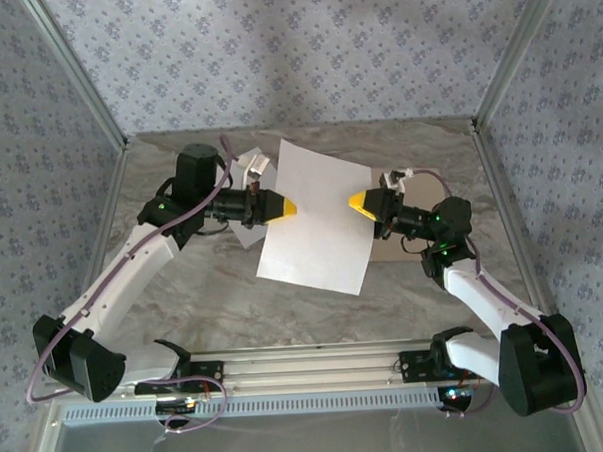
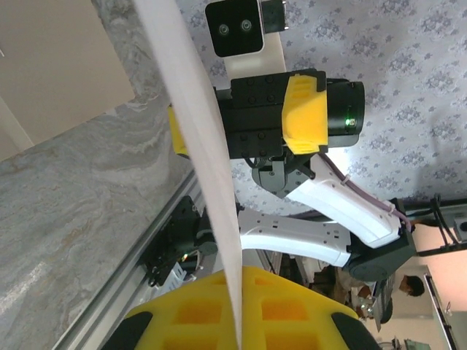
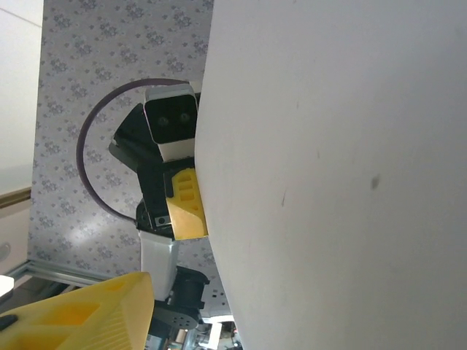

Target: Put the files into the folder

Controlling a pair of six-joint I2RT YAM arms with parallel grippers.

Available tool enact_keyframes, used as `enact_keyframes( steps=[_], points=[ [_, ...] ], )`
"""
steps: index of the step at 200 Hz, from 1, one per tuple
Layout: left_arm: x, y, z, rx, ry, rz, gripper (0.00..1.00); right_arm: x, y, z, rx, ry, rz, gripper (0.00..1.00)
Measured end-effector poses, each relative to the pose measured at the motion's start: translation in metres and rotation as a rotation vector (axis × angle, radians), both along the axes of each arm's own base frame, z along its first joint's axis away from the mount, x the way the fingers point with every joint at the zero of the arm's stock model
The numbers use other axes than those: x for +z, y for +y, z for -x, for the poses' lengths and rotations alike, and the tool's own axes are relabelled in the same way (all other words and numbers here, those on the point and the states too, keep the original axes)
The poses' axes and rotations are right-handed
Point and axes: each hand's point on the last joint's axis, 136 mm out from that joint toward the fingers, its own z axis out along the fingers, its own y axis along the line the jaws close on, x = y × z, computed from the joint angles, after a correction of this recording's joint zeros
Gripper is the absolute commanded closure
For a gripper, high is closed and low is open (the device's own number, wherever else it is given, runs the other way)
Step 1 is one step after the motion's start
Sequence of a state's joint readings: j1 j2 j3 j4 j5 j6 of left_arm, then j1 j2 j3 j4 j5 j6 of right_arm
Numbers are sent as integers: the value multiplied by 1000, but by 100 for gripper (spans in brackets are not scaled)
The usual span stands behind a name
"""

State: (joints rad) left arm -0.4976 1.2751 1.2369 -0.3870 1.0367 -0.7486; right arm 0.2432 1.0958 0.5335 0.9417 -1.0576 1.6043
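A white rectangular paper sheet (image 1: 313, 217) hangs in the air over the middle of the grey marbled worktop (image 1: 184, 291), lifted clear of the surface and tilted, its long sides running from the far edge toward the near edge. The left gripper (image 1: 286, 207) is clamped on the sheet's left edge. In the left wrist view the paper runs edge-on straight down into its closed yellow fingers (image 2: 190, 321). The right gripper (image 1: 359, 201) meets the sheet's right edge with its jaws spread, one yellow finger (image 2: 303, 117) on each side of the paper and neither pressing it. In the right wrist view its near finger (image 3: 95, 306) stands apart from the sheet's face.

The flat tan cardboard folder (image 1: 383, 250) lies on the worktop toward the right edge, mostly covered by the raised sheet and the right arm. A smaller white patch (image 1: 242, 234) beneath the left arm, toward the left edge, is probably a second paper sheet lying flat.
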Motion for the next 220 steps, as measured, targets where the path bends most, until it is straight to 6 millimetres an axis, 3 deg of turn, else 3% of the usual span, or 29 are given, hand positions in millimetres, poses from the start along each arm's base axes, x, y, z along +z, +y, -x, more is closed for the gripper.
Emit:
enact_keyframes(
  steps=[48, 112, 152, 220],
  points=[
    [3, 15, -7, 30, -18, 3, 100, -5, 3, 1, 10, 4, 17, 50],
    [2, 18, -3, 7, -21, 6, 100, -10, 8, 3, 29, 4, 26, 56],
    [1, 20, -5, 10, -30, 6, 100, -11, 9, 4, 37, 2, 30, 65],
    [1, 20, -6, 9, -41, 5, 100, -7, 13, 6, 50, -8, 27, 67]
  ],
)
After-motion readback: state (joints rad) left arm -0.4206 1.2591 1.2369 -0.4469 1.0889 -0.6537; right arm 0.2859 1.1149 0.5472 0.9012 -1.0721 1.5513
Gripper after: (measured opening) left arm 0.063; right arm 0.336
